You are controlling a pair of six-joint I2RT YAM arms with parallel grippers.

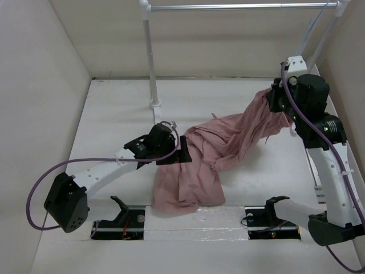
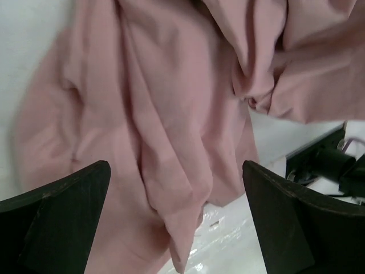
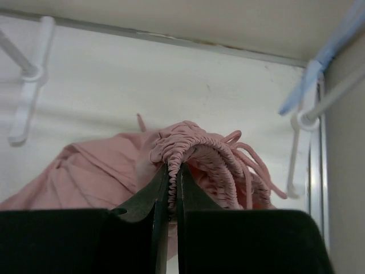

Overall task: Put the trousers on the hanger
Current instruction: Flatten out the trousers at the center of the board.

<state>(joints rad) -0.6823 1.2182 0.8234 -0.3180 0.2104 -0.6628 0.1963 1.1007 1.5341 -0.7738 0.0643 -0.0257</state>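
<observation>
Soft, matt, creased pink cloth on the trousers (image 1: 217, 142); the waistband (image 3: 191, 145) is tightly gathered and ribbed. Shiny metal rail bar (image 1: 239, 7) on white plastic posts (image 1: 149, 57). The pale blue hanger (image 3: 319, 65) is blurred, possibly coated wire. Matt white table (image 1: 114, 108) with a glossy film strip (image 1: 228, 220). The left gripper (image 2: 175, 171) is matt black plastic.

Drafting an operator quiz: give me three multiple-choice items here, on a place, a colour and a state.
1. Where is the hanger? A at the right end of the rail; B flat on the table; C under the trousers.
2. What colour are the trousers? A grey; B dusty pink; C green.
3. The right end effector is: A open; B out of view; C shut on the trousers.
A: pale blue wire shows there. B: pink in every view. C: fingers pinch the gathered waist.
</observation>
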